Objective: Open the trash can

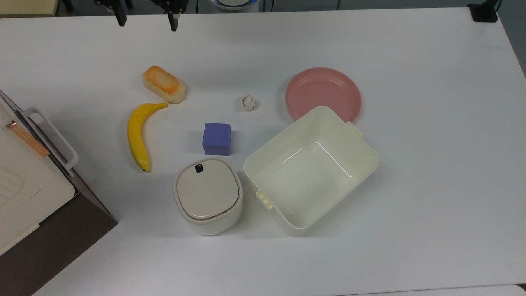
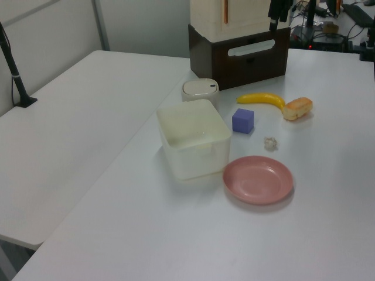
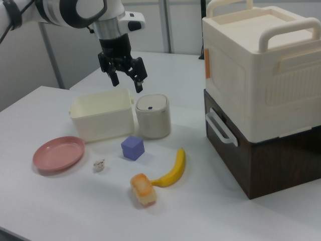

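The trash can [image 1: 208,195] is a small cream-white rounded-square bin standing upright near the table's front in the top view. Its flat beige lid [image 1: 207,189] lies shut, with a small black button [image 1: 199,168] at the rim facing the purple cube. The trash can also shows in the left view [image 2: 200,91] and the right view [image 3: 153,116]. My gripper [image 1: 146,20] hangs open and empty at the top view's upper edge, far from the trash can. In the right view the gripper [image 3: 127,83] hovers well above the table, fingers pointing down.
A large lidless cream tub [image 1: 287,139] stands right beside the trash can, a pink plate [image 1: 323,92] behind it. A purple cube [image 1: 216,138], banana [image 1: 137,135], bread piece [image 1: 163,84] and crumpled paper [image 1: 249,102] lie between gripper and trash can. A cream-and-brown box [image 1: 24,197] fills the top view's left.
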Tool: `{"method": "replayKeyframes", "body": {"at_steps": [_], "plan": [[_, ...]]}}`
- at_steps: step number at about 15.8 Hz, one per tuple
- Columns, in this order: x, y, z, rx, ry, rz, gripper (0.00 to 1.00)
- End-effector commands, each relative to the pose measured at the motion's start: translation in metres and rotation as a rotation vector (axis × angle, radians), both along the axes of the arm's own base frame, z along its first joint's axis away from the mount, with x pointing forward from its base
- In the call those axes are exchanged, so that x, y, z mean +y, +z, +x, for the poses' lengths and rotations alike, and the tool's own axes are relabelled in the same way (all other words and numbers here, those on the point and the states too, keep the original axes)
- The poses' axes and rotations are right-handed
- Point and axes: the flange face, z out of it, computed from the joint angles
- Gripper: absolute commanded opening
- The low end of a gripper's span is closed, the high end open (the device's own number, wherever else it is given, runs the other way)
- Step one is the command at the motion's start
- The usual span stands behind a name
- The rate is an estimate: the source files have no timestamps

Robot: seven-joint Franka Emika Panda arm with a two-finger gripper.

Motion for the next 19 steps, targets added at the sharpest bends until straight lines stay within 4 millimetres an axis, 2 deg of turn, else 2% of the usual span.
{"method": "replayKeyframes", "body": {"at_steps": [1,13,14,15,17,18,19], "plan": [[0.001,-0.006,-0.001,-0.002,0.036,0.030,1.00],[0.008,-0.011,-0.001,0.020,0.052,0.036,1.00],[0.008,-0.010,-0.001,0.019,0.052,0.035,0.97],[0.008,-0.010,0.000,0.013,0.047,0.036,0.83],[0.016,-0.015,0.013,-0.008,0.056,0.016,0.17],[0.026,-0.022,0.026,-0.018,0.067,0.001,0.01],[0.032,-0.036,0.041,-0.007,0.065,-0.031,0.00]]}}
